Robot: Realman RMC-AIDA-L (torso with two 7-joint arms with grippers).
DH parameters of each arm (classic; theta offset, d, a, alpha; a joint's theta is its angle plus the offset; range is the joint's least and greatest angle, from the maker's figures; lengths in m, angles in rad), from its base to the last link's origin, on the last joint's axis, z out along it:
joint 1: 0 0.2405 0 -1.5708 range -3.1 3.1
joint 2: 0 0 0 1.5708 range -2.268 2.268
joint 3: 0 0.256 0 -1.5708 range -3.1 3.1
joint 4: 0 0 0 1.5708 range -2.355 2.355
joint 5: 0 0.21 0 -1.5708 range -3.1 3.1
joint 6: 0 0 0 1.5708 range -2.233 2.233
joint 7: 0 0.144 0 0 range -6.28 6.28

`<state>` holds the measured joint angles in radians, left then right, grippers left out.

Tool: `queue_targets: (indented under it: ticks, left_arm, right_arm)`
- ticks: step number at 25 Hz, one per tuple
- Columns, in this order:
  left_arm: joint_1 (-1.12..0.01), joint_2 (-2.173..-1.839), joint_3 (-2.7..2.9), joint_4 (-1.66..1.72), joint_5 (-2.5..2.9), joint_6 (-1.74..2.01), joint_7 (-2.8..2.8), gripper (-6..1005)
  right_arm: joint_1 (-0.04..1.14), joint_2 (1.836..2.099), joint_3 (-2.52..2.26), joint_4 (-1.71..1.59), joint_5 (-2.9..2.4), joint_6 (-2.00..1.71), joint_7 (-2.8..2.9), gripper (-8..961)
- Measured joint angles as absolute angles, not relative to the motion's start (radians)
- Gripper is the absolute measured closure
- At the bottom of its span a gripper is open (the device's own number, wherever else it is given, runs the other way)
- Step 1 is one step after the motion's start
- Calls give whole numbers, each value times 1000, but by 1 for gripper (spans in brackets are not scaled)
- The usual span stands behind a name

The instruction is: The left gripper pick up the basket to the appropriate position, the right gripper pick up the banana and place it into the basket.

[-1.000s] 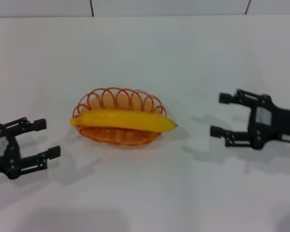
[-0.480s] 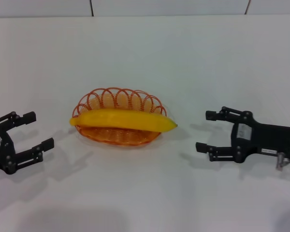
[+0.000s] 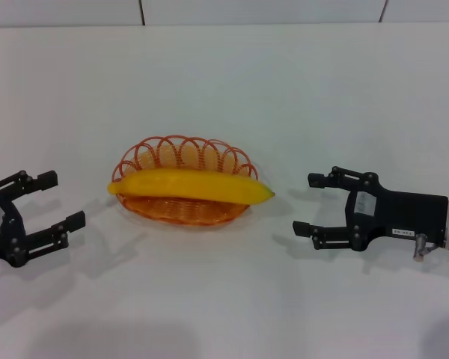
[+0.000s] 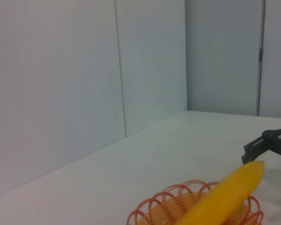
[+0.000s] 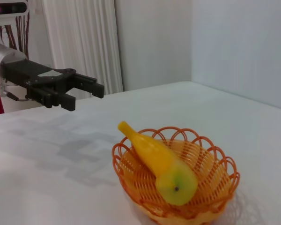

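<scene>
Orange wire basket (image 3: 183,187) sits on white table (image 3: 232,90), yellow banana (image 3: 191,185) lying across it, both tips past rim. Right gripper (image 3: 312,203): small white label on black body, writing unreadable; jaws spread wide, holding nothing, open toward banana's pointed tip, near but apart. Left gripper (image 3: 57,200): jaws wide, empty, basket near, beyond fingertips. Right wrist view shows banana's green-tinged end (image 5: 177,185) and left gripper (image 5: 89,91) beyond basket (image 5: 175,199).

banana (image 5: 160,164) lying in orange wire basket (image 5: 220,191); left tool (image 5: 86,90) beyond, fingers apart
</scene>
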<state>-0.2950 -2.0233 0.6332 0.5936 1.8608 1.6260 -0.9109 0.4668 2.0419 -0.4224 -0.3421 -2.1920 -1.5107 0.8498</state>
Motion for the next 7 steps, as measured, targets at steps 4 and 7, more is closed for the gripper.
queue_targets:
  ticks: [4, 7]
  left_arm:
    - [-299, -2023, 634, 594, 1861, 1626, -915, 214]
    - [-300, -2023, 634, 594, 1861, 1626, -915, 214]
  right_arm:
    - [467, 2042, -422, -342, -2188, -1511, 850, 45]
    - [470, 2042, -422, -342, -2187, -1511, 850, 45]
